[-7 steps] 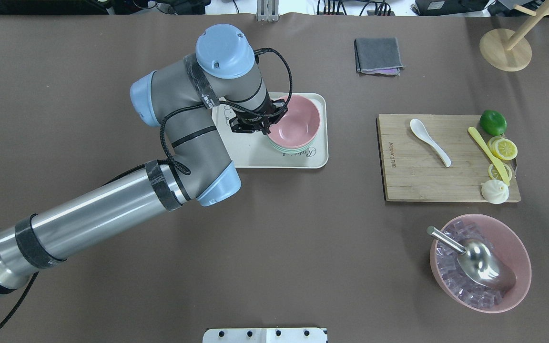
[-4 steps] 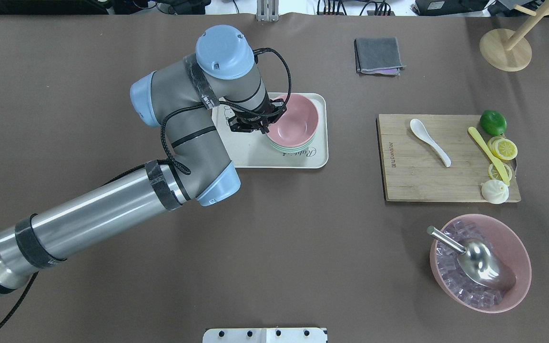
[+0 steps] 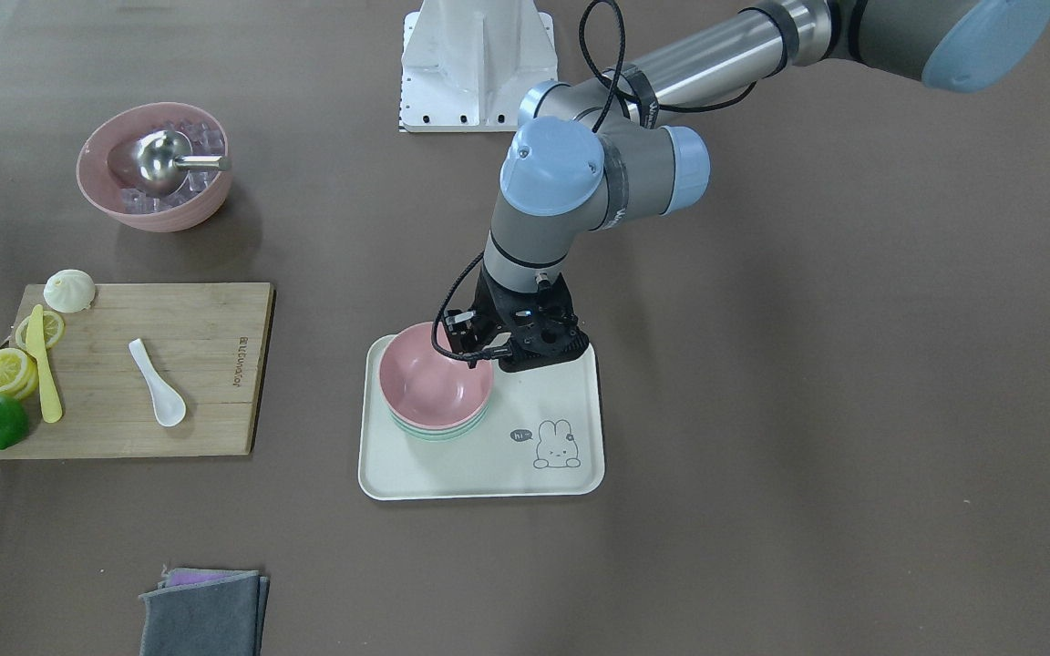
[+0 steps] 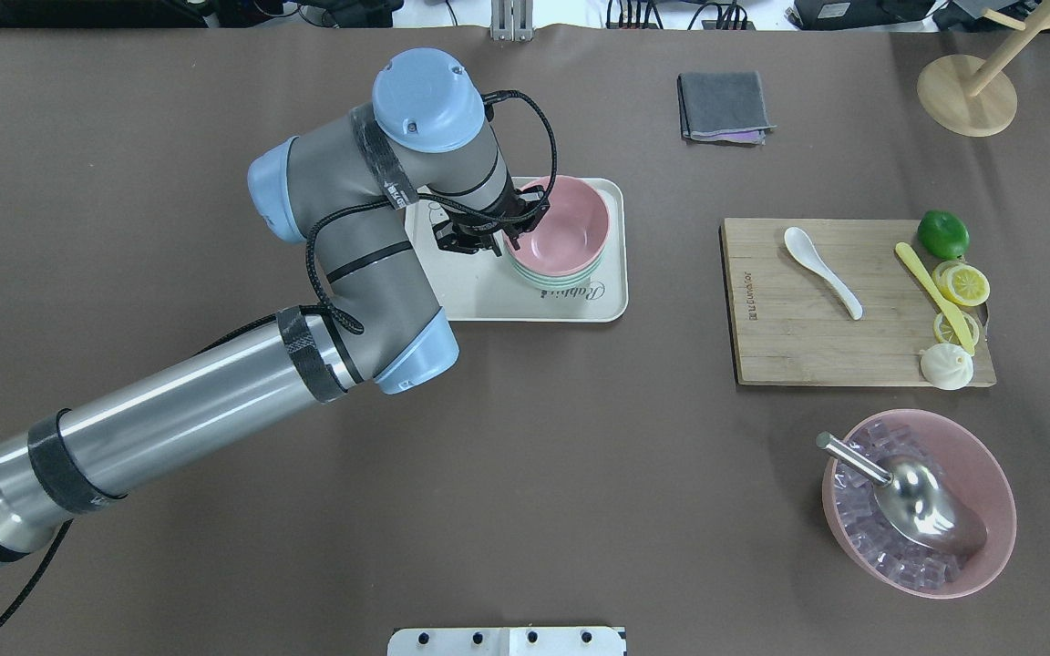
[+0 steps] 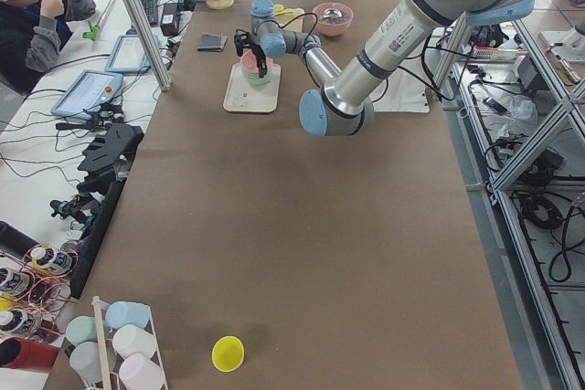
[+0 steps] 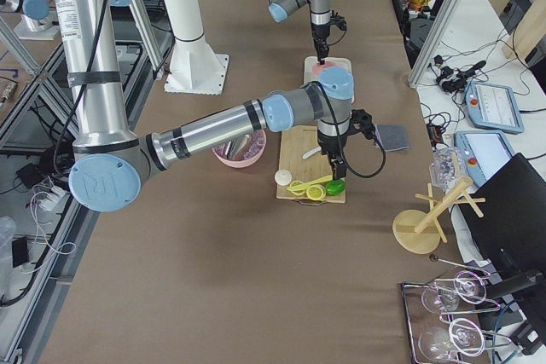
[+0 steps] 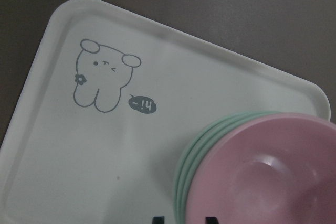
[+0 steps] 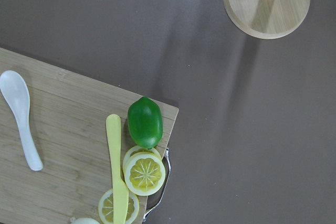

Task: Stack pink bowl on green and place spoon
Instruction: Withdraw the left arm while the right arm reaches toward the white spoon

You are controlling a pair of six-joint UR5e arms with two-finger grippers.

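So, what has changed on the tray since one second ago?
The left pincer and the pink bowl at its tips shifted slightly toward the overhead view's upper left. The bowl seems to settle lower onto the green bowls. The pincer let go. The tray and the white spoon on the cutting board stayed put.

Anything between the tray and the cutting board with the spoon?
No, just bare table between the tray and cutting board, seen in the overhead view.
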